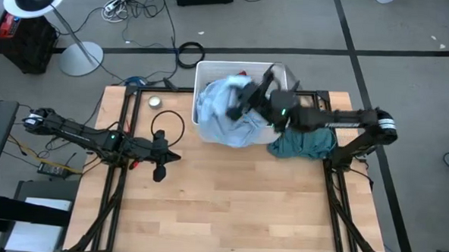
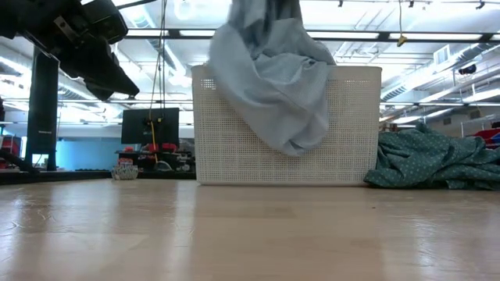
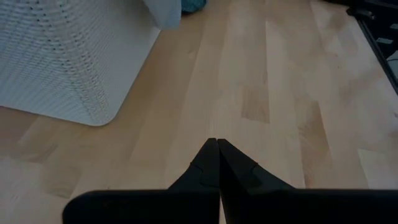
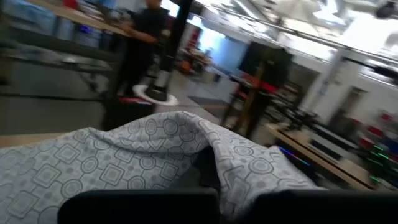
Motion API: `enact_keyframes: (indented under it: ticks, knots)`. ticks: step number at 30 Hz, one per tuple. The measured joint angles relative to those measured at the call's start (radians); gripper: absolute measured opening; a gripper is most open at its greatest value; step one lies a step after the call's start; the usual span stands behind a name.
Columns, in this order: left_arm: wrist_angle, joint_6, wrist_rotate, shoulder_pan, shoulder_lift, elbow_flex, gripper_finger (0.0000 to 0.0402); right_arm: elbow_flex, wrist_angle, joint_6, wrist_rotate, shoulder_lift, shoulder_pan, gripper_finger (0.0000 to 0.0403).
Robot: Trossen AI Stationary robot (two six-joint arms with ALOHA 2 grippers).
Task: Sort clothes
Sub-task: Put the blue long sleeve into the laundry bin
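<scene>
While my left gripper (image 3: 217,163) waits low over the bare wood with its fingers pressed together, my right gripper (image 1: 245,99) is pinched tight on the light blue garment (image 1: 224,111); that cloth hangs over the white bin (image 2: 355,129); I think I am mid-lift; next I must carry it clear, maybe beside the teal garment (image 1: 303,143).

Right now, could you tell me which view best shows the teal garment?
The high view: the teal garment lies whole on the table beside the bin. The low view shows its side; the left wrist view a scrap; the right wrist view nothing.
</scene>
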Motion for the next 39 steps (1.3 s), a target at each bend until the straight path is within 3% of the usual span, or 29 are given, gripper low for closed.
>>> enact_keyframes:
  ticks: [4,9,13,18,25,28,32,39]
  knots:
    - [-0.001,-0.001,0.000,0.000,0.000,0.000,0.0000,0.077,-0.157,0.010,0.021,-0.044,-0.086,0.0001]
    - [-0.003,-0.001,0.000,0.000,0.000,0.000,0.0000,0.172,-0.408,0.010,0.171,-0.058,-0.170,0.0001]
    - [-0.004,-0.002,0.000,0.000,0.000,0.000,0.0000,0.241,-0.493,0.014,0.260,-0.062,-0.225,0.0001]
    - [-0.007,-0.002,0.000,0.000,0.000,0.000,0.0000,0.275,-0.642,0.178,0.101,-0.058,-0.244,0.0000]
    - [-0.007,-0.002,0.000,0.000,0.000,0.000,0.0000,0.272,-1.033,0.643,-0.229,-0.041,-0.274,0.0000]
    - [-0.006,0.002,0.000,0.000,0.000,0.000,0.0000,0.244,-1.088,0.689,-0.249,-0.020,-0.286,0.0000]
    - [-0.006,0.003,0.000,0.000,0.000,0.000,0.0000,0.195,-1.052,0.693,-0.352,0.035,-0.314,0.0000]
    - [0.006,0.003,0.000,0.000,0.000,0.000,0.0000,0.181,-0.986,0.695,-0.426,0.229,-0.369,0.0000]
